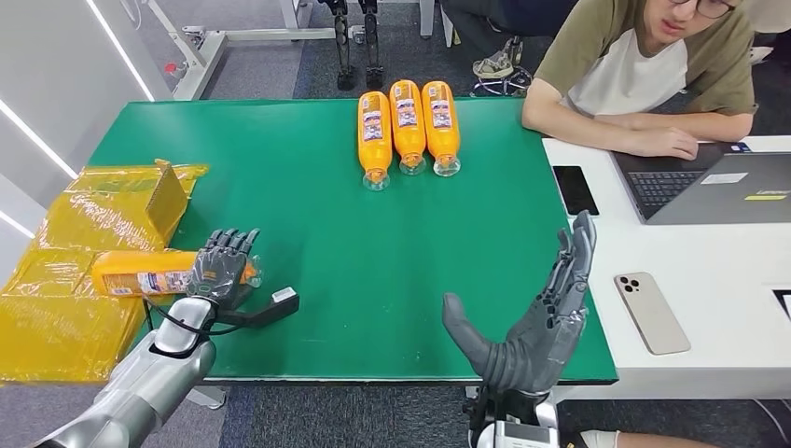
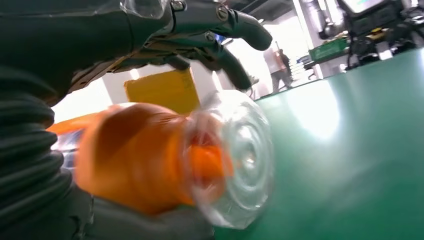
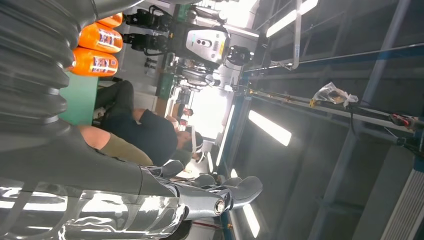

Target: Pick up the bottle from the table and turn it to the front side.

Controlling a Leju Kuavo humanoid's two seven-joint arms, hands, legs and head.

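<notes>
An orange bottle (image 1: 140, 274) with a clear neck end lies on its side at the table's left edge, over the yellow packaging. My left hand (image 1: 222, 268) is open around it near the neck; up close, the bottle (image 2: 150, 160) sits between the dark fingers (image 2: 220, 30) and the thumb. Three more orange bottles (image 1: 407, 124) lie side by side at the far middle of the green table (image 1: 373, 271), caps toward me. My right hand (image 1: 541, 313) is raised above the table's near right edge, fingers spread, holding nothing.
Yellow packaging (image 1: 93, 252) covers the left end. To the right a white desk (image 1: 709, 280) carries a black phone (image 1: 575, 189), a second phone (image 1: 651, 312) and a laptop (image 1: 718, 185), with a person (image 1: 644, 75) leaning on it.
</notes>
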